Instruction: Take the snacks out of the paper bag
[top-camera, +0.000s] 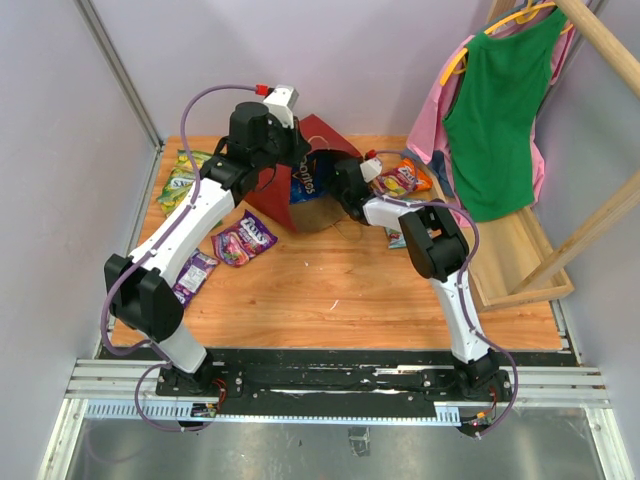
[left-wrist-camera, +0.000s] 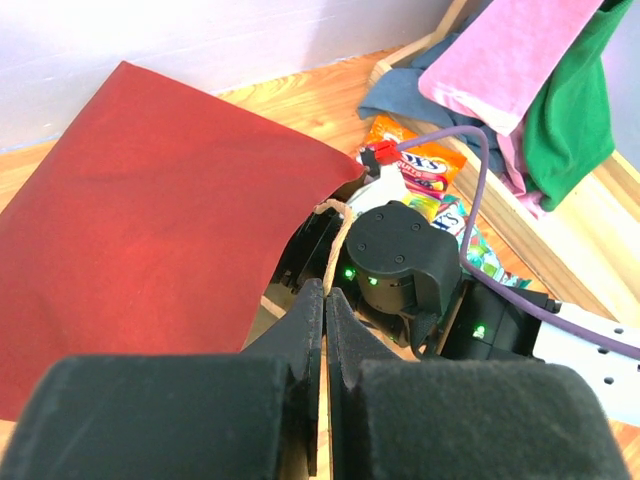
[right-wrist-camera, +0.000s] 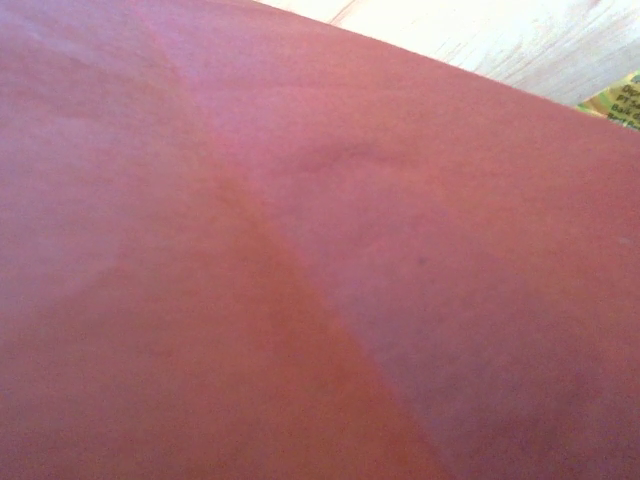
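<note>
Red paper bag (top-camera: 322, 135) lies open, blue chip bag (top-camera: 305, 182) inside, purple packet (top-camera: 243, 238) nearby.

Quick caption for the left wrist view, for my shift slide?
Left hand shut on the beige handle of the red paper bag, right arm's wrist at the bag's mouth.

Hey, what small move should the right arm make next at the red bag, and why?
Probably ease the right gripper deeper into the paper bag toward the blue chip bag and close on it. That packet lies inside the mouth, the right gripper sits at the opening, and the left gripper is shut on the handle.
</note>
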